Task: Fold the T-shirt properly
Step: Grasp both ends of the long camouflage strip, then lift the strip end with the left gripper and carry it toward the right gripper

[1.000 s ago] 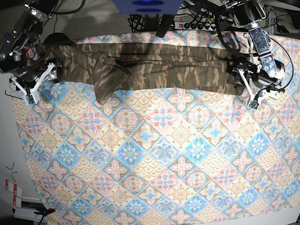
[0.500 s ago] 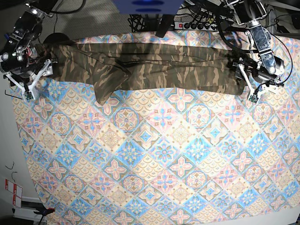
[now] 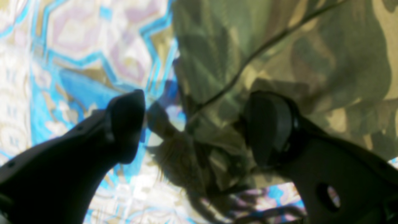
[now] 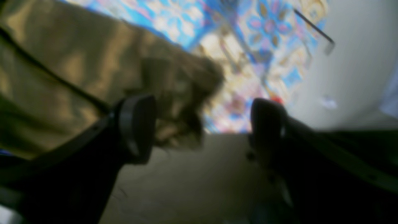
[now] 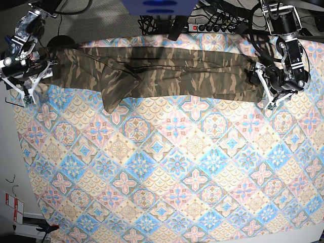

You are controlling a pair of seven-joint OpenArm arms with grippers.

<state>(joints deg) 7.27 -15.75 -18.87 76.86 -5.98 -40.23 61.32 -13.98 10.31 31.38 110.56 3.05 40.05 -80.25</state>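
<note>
The camouflage T-shirt (image 5: pixel 167 71) lies stretched as a long narrow band along the far side of the tablecloth (image 5: pixel 172 167), with a flap hanging down at its left (image 5: pixel 114 96). My left gripper (image 5: pixel 267 95) hovers at the band's right end. In the left wrist view the left gripper (image 3: pixel 196 127) is open, and the shirt's corner (image 3: pixel 217 149) lies loose between its fingers. My right gripper (image 5: pixel 34 86) sits at the band's left end, by the table edge. In the blurred right wrist view the right gripper (image 4: pixel 202 127) is open, and the shirt's frayed corner (image 4: pixel 186 102) sits between its fingers, ungripped.
The tile-patterned tablecloth covers the whole table. Behind the shirt run a power strip (image 5: pixel 212 26) and dark cables. The table's left edge drops to grey floor, where a red-and-white tag (image 5: pixel 14 206) lies. Both arm bodies crowd the far corners.
Both grippers have moved only slightly at the shirt's ends: the right one left and up, the left one up toward the far edge. The shirt has stayed in place.
</note>
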